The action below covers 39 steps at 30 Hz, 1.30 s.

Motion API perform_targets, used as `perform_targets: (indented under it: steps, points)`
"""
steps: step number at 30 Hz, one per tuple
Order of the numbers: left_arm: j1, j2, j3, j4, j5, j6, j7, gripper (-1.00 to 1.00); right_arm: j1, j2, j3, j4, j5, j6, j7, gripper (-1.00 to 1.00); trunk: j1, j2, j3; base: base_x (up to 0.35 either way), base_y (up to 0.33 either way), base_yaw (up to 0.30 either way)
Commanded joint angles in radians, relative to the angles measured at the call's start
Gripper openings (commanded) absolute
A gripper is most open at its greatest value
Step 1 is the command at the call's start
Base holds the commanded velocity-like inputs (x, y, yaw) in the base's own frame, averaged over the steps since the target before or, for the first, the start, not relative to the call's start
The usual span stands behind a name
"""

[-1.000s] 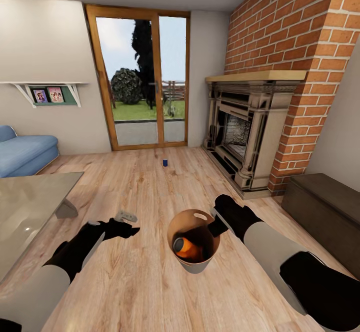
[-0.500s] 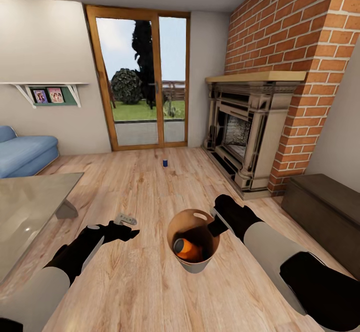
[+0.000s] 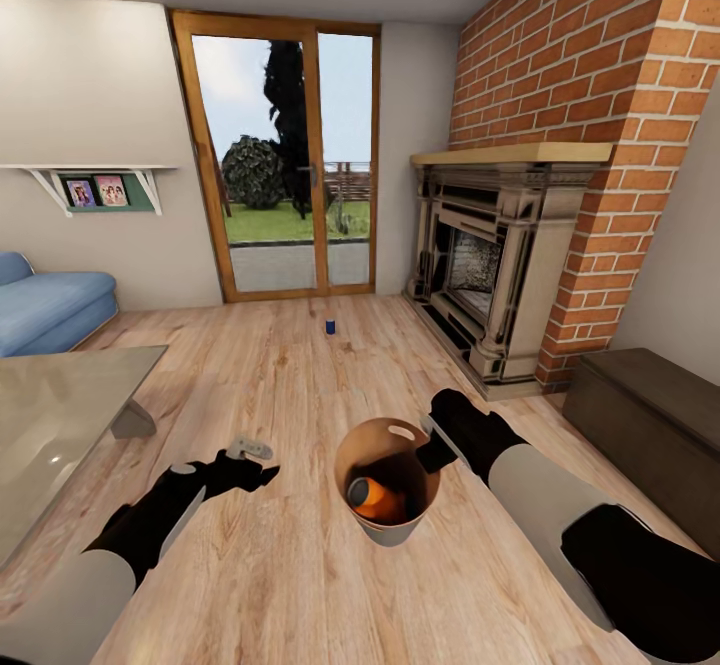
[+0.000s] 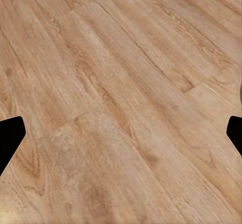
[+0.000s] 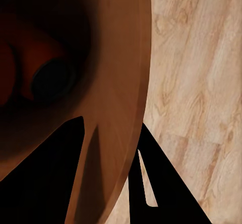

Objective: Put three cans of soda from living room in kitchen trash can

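Right wrist view: my right gripper (image 5: 113,176) pinches the tash can (image 5: 118,82) rim; left gripper (image 4: 121,133) spread wide, holding nothing.

Bright daylight pours through the tall wood-framed glass door (image 3: 287,160); the glossy glass-topped table (image 3: 60,415) shows glare, wide-angle edges bend.

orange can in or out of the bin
In. The orange can lies tipped on its side inside the bin, which the right gripper holds by the rim.
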<state>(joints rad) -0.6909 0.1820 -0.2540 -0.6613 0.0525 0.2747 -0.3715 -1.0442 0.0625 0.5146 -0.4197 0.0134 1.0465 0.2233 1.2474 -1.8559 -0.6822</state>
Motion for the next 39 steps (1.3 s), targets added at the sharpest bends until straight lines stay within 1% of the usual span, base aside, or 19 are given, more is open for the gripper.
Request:
perform_targets:
  steps: [1, 7, 10, 12, 15, 17, 19, 22, 25, 26, 28, 29, 31, 32, 34, 35, 36, 37, 39]
  points:
    - [0.001, 0.000, 0.000, 0.000, 0.001, -0.002, 0.000, 1.00, 0.000, 0.000, -0.002, -0.001, -0.010, 0.001, 0.001, -1.00, 0.000, 0.000, 0.000, 0.000, 0.000, 0.000]
    - [0.004, 0.002, 0.002, 0.002, 0.003, -0.042, 0.000, 1.00, 0.004, -0.003, -0.010, -0.002, -0.012, 0.001, 0.001, -1.00, 0.000, 0.000, 0.000, 0.000, 0.000, 0.000]
    - [0.018, 0.002, 0.003, 0.001, 0.016, -0.057, 0.000, 1.00, 0.007, -0.004, -0.025, -0.003, -0.012, -0.003, 0.000, -1.00, 0.000, 0.000, 0.000, 0.000, 0.000, 0.000]
    - [0.027, 0.004, 0.004, 0.000, 0.028, -0.066, 0.001, 1.00, 0.011, -0.005, -0.034, -0.002, -0.012, -0.015, -0.001, -1.00, 0.000, 0.000, 0.000, 0.000, 0.000, 0.000]
    - [0.039, 0.010, 0.006, 0.001, 0.067, -0.091, 0.000, 1.00, 0.021, -0.005, -0.040, -0.002, -0.012, -0.030, -0.002, -1.00, 0.000, 0.000, 0.000, 0.000, 0.000, 0.000]
    - [0.042, 0.013, 0.020, 0.002, 0.088, -0.105, 0.000, 1.00, 0.025, -0.008, -0.044, -0.002, -0.012, -0.044, -0.002, -1.00, 0.000, 0.000, 0.000, 0.000, 0.000, 0.000]
    - [0.043, 0.014, 0.032, 0.003, 0.096, -0.116, 0.000, 1.00, 0.027, -0.010, -0.053, -0.002, -0.012, -0.055, -0.002, -1.00, 0.000, 0.000, 0.000, 0.000, 0.000, 0.000]
    - [0.055, 0.015, 0.064, 0.014, 0.107, -0.137, 0.000, 1.00, 0.034, -0.015, -0.090, -0.002, -0.012, -0.073, -0.003, -1.00, 0.000, 0.000, 0.000, 0.000, 0.000, 0.000]
    - [0.072, 0.015, 0.109, 0.017, 0.111, -0.156, 0.000, 1.00, 0.038, -0.021, -0.117, -0.002, -0.012, -0.082, -0.004, -1.00, 0.000, 0.000, 0.000, 0.000, 0.000, 0.000]
    - [0.083, 0.016, 0.145, 0.017, 0.113, -0.166, -0.001, 1.00, 0.040, -0.025, -0.129, -0.002, -0.012, -0.092, -0.005, -1.00, 0.000, 0.000, 0.000, 0.000, 0.000, 0.000]
    - [0.091, 0.016, 0.181, 0.017, 0.114, -0.172, -0.002, 1.00, 0.041, -0.030, -0.136, -0.002, -0.012, -0.104, -0.005, -1.00, 0.000, 0.000, 0.000, 0.000, 0.000, 0.000]
    - [0.097, 0.016, 0.212, 0.019, 0.115, -0.177, -0.002, 1.00, 0.041, -0.034, -0.141, -0.002, -0.012, -0.116, -0.005, -1.00, 0.000, 0.000, 0.000, 0.000, 0.000, 0.000]
    - [0.102, 0.016, 0.235, 0.020, 0.115, -0.182, -0.002, 1.00, 0.043, -0.041, -0.151, -0.001, -0.012, -0.132, -0.006, -1.00, 0.000, 0.000, 0.000, 0.000, 0.000, 0.000]
    - [0.106, 0.016, 0.260, 0.021, 0.116, -0.189, -0.002, 1.00, 0.043, -0.049, -0.162, -0.003, -0.012, -0.147, -0.011, -1.00, 0.000, 0.000, 0.000, 0.000, 0.000, 0.000]
    - [0.113, 0.016, 0.272, 0.020, 0.116, -0.197, -0.002, 1.00, 0.043, -0.058, -0.179, -0.004, -0.012, -0.168, -0.024, -1.00, 0.000, 0.000, 0.000, 0.000, 0.000, 0.000]
    - [0.122, 0.015, 0.282, 0.018, 0.116, -0.206, -0.001, 1.00, 0.044, -0.068, -0.197, -0.004, -0.012, -0.188, -0.042, -1.00, 0.000, 0.000, 0.000, 0.000, 0.000, 0.000]
    - [0.133, 0.014, 0.297, 0.015, 0.116, -0.215, 0.000, 1.00, 0.048, -0.082, -0.229, -0.004, -0.012, -0.208, -0.071, -1.00, 0.000, 0.000, 0.000, 0.000, 0.000, 0.000]
    - [0.137, 0.013, 0.306, 0.013, 0.116, -0.218, 0.000, 1.00, 0.058, -0.089, -0.250, -0.005, -0.013, -0.216, -0.086, -1.00, 0.000, 0.000, 0.000, 0.000, 0.000, 0.000]
    - [0.141, 0.013, 0.316, 0.012, 0.116, -0.222, 0.000, 1.00, 0.077, -0.095, -0.280, -0.006, -0.013, -0.232, -0.098, -1.00, 0.000, 0.000, 0.000, 0.000, 0.000, 0.000]
